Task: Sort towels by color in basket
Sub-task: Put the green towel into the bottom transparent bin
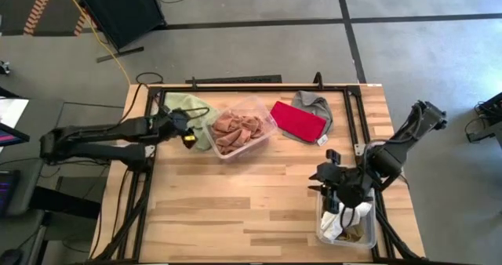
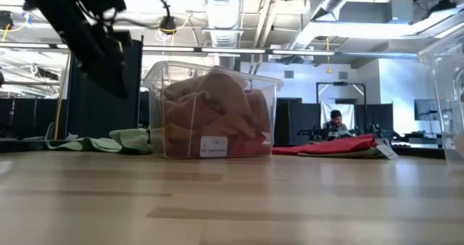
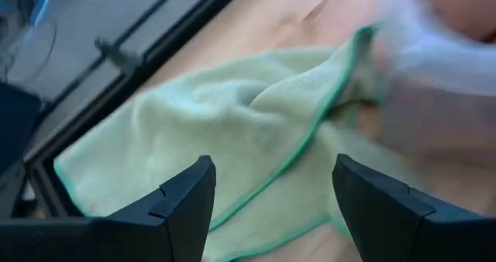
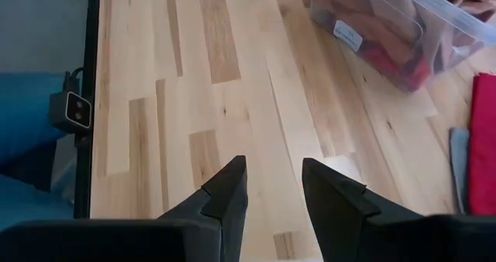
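Pale wooden plank table on a black frame, grey concrete floor around it; the low view looks past the table into a workshop with ceiling ducts and a seated person far behind.

Clear plastic bin sits toward the back of the table, holding crumpled tan-brown and rust-orange towels. The low view shows a small white label on its front wall; the print is too small to read. A second clear bin stands at the table's near right corner with a white cloth in it, partly hidden by the right arm.

Pale green towel with a darker green hem lies flat just left of the back bin, touching it. Flat red towel lies to the bin's right, overlapping a grey towel; a small white tag shows at their edge.

Left gripper hovers over the green towel, fingers partly open, nothing between them. Right gripper sits above the near right bin, fingers partly apart and empty over bare wood in the wrist view.

Only the high view shows the near right bin whole; the low view catches just its edge.
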